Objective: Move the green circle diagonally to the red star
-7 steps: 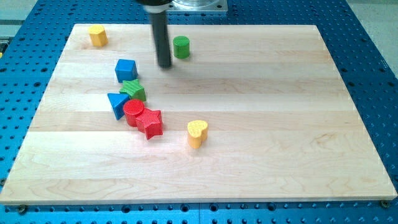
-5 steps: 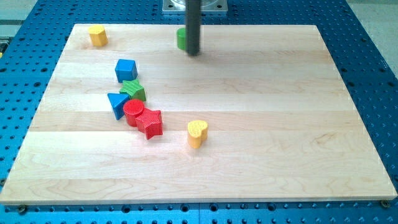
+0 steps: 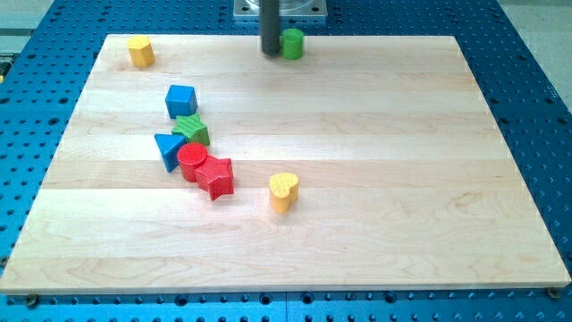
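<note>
A yellow heart (image 3: 283, 190) sits nearest on the wooden counter (image 3: 402, 197). Left of it, the red star (image 3: 217, 176) touches a red circle (image 3: 191, 161). At the far edge, the green circle (image 3: 292, 43) stands just right of my tip (image 3: 270, 53). The rod carries no jaws.

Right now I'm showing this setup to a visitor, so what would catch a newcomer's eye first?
Probably the tight cluster left of centre: blue cube, green star, blue triangle, red circle and red star packed together. Next, my tip at the view's top edge, just left of the green circle. A yellow heart stands alone near the centre.
</note>
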Motion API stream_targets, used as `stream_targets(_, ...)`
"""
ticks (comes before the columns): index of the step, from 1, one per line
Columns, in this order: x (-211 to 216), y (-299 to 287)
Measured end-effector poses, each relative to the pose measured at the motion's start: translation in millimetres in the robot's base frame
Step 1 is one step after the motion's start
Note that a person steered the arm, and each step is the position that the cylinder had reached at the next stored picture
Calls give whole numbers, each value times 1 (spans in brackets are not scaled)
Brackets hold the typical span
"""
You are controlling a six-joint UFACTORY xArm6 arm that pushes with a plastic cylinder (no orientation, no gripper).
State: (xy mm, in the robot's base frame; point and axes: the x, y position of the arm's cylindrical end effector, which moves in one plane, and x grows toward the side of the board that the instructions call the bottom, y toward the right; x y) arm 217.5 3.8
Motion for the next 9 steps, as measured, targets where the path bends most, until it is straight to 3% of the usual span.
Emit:
stream_targets(1,-2,27)
stream_targets(5,8,-49)
stream_targets(8,58,-176)
stream_targets(9,64,-185)
